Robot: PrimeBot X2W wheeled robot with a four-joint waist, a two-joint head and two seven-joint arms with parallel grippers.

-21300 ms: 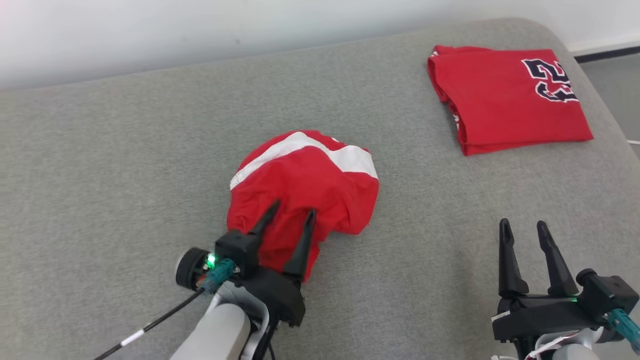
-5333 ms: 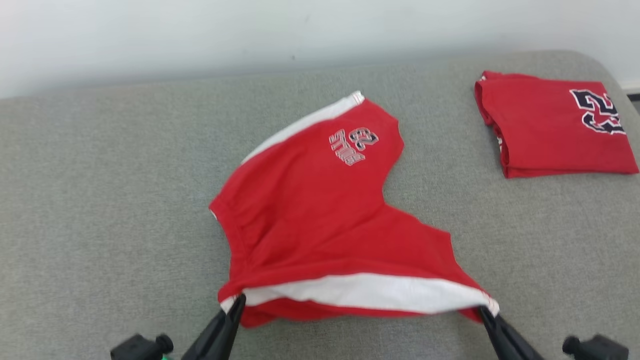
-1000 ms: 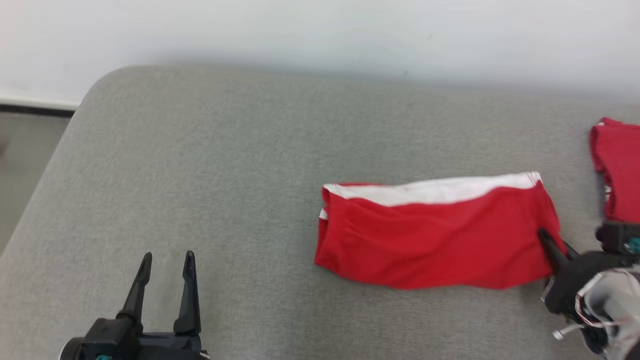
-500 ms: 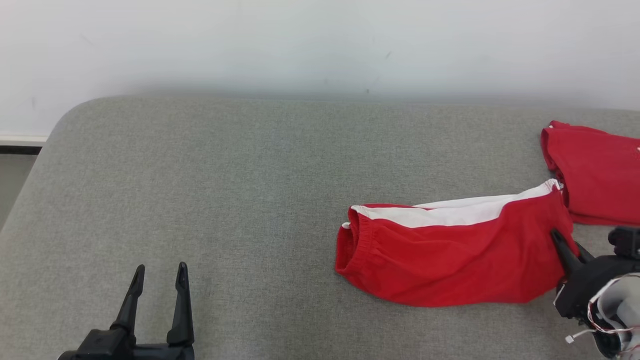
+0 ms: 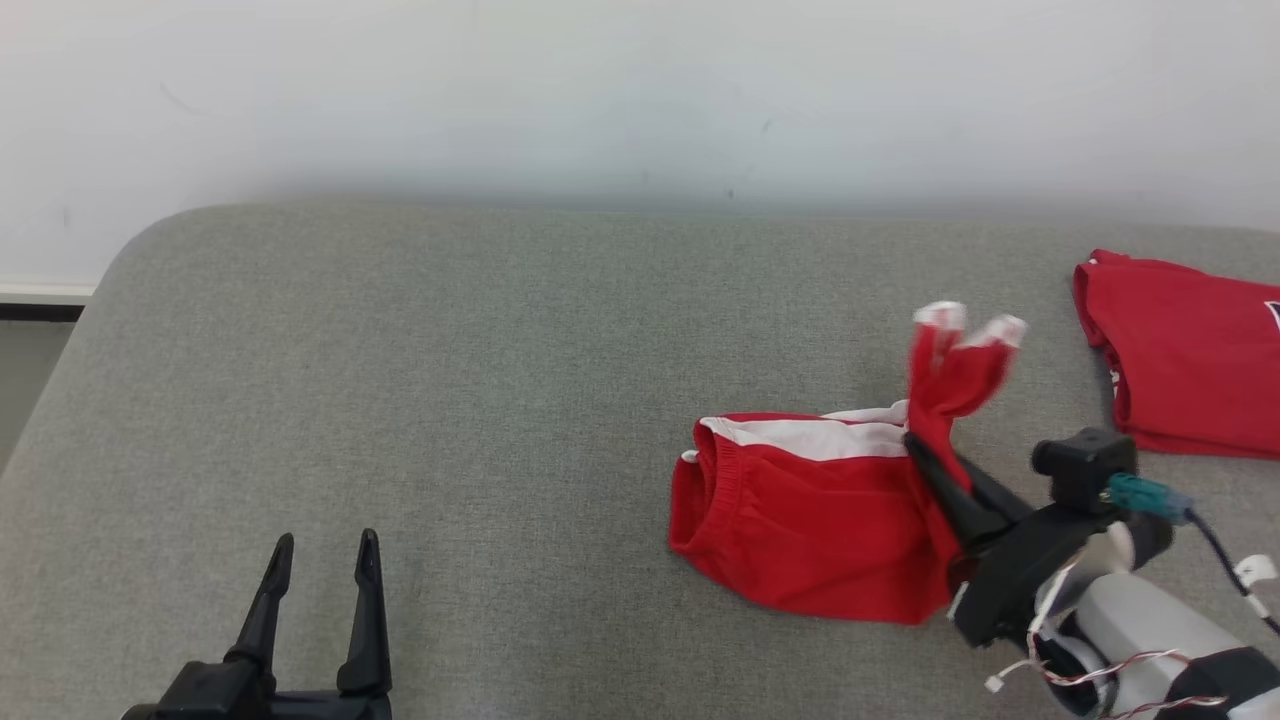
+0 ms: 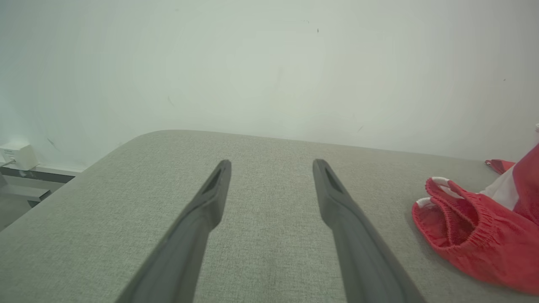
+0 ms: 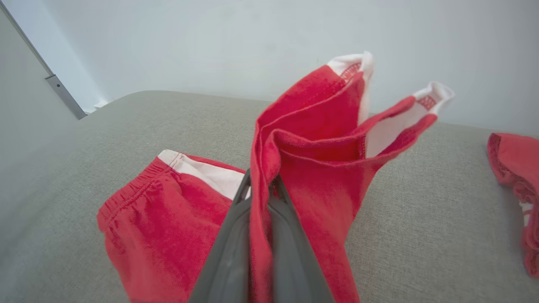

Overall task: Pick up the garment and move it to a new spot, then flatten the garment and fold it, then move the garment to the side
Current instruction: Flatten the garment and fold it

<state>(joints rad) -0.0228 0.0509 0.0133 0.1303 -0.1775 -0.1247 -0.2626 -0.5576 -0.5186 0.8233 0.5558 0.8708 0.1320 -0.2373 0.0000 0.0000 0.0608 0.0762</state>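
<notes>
Garment [image 5: 800, 520] between right fingers [image 5: 950, 490]

The head camera looks forward and down from above onto the cushion [image 5: 450, 400], with the wall [image 5: 600, 90] behind, the left claw [image 5: 322, 570] at lower left and the right claw [image 5: 918, 450] at lower right. The left wrist camera sits low over the cushion and faces the wall along its spread fingers. The right wrist camera is close up against the garment [image 7: 311, 168] pinched in its fingers. All three views share the garment's waistband end. The head and right wrist views also share the shirt [image 5: 1190, 350] at their right edge.
</notes>
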